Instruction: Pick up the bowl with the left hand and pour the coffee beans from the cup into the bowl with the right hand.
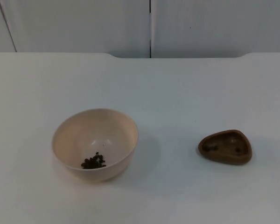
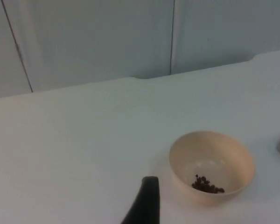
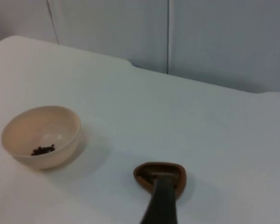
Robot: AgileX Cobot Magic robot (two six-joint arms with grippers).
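A beige bowl (image 1: 95, 143) stands upright on the white table (image 1: 177, 93), left of centre, with a small heap of coffee beans (image 1: 94, 161) against its inner wall. The bowl (image 2: 211, 165) and its beans (image 2: 206, 184) also show in the left wrist view, a little way off from my left gripper (image 2: 147, 200). A small brown cup (image 1: 225, 146) of rounded triangular shape sits at the right with one or two beans left in it. My right gripper (image 3: 161, 198) hangs high above the table, well away from the cup (image 3: 159, 173), but covers its near edge in the right wrist view. The bowl (image 3: 41, 135) lies further off.
The grey partition wall (image 1: 149, 25) closes the table's far edge. White table surface runs between bowl and cup and all around them.
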